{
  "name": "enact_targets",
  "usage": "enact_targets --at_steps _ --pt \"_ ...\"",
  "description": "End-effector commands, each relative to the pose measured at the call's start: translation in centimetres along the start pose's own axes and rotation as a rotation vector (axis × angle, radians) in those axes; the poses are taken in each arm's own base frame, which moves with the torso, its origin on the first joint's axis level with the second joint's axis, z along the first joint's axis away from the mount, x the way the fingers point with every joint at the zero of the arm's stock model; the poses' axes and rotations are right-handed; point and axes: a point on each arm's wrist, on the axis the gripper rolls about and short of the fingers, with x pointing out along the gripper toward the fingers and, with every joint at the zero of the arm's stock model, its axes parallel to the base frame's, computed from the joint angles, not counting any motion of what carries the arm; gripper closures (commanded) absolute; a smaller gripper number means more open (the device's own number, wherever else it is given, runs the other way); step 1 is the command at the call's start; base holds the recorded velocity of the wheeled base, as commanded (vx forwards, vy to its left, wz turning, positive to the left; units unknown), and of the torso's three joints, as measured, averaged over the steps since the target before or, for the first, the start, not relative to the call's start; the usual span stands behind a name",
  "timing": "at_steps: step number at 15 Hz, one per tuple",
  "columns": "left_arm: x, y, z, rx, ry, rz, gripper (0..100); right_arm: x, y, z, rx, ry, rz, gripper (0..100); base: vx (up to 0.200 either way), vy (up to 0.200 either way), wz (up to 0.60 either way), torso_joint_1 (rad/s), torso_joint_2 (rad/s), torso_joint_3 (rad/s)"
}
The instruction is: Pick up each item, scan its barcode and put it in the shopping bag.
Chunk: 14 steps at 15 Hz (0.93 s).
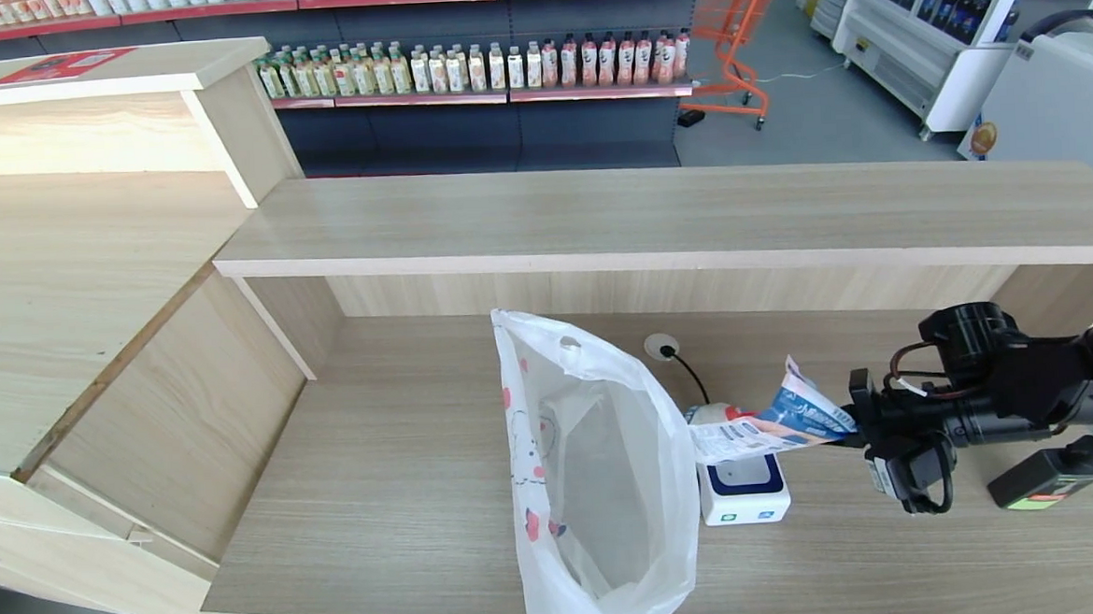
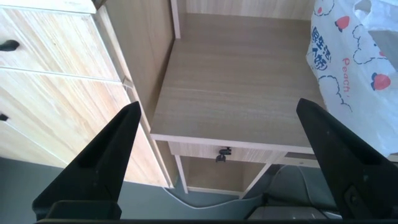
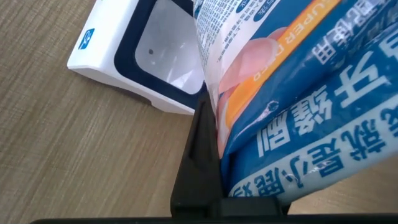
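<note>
Large white characters on the blue packet (image 3: 311, 124), fine print on its white panel, blue characters among peach drawings on the shopping bag (image 2: 339, 68), red sign (image 1: 61, 65) unreadable.

Shop interior, checkout nook. Light wood-grain tabletop (image 1: 397, 483), recessed under a raised ledge (image 1: 691, 210) in the same wood; round cable grommet (image 1: 661, 346) at the back. On the left, a taller side counter (image 1: 68, 276), with pale drawer fronts (image 2: 56, 106) and black handles below. Beyond the ledge: dark blue shelving (image 1: 500, 127) with red-edged shelves, packed with rows of bottles (image 1: 478, 67). Further right, an orange wire trolley (image 1: 738, 35) on grey floor (image 1: 826, 114), then glass-door coolers (image 1: 924, 16) and a white chest freezer (image 1: 1050, 103). Even, bright lighting.
</note>
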Motion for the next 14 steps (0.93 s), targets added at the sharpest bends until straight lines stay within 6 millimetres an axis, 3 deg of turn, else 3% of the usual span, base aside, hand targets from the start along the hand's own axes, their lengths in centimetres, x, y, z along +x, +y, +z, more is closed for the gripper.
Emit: enact_targets --at_steps 1,7,10,11,14 --pt "0.0 0.0 0.0 -0.001 0.000 0.000 0 -0.1 -0.1 0.0 -0.004 0.002 -0.003 100 0.000 0.000 0.00 0.000 0.00 0.000" --pt "0.0 0.0 0.0 -0.001 0.000 0.000 0 -0.1 -0.5 -0.2 -0.017 0.009 -0.013 100 0.000 0.000 0.00 0.000 0.00 0.000" --pt "0.0 0.0 0.0 0.001 0.000 -0.001 0 -5.3 -1.6 1.3 0.258 0.089 -0.070 100 0.000 0.000 0.00 0.000 0.00 0.000" --pt "0.0 0.0 0.0 -0.001 0.000 0.000 0 -8.1 -2.9 1.9 0.391 0.125 -0.140 100 0.000 0.000 0.00 0.000 0.00 0.000" --pt "0.0 0.0 0.0 -0.001 0.000 0.000 0 -12.6 -5.2 6.3 0.859 0.023 -0.287 100 0.000 0.000 0.00 0.000 0.00 0.000"
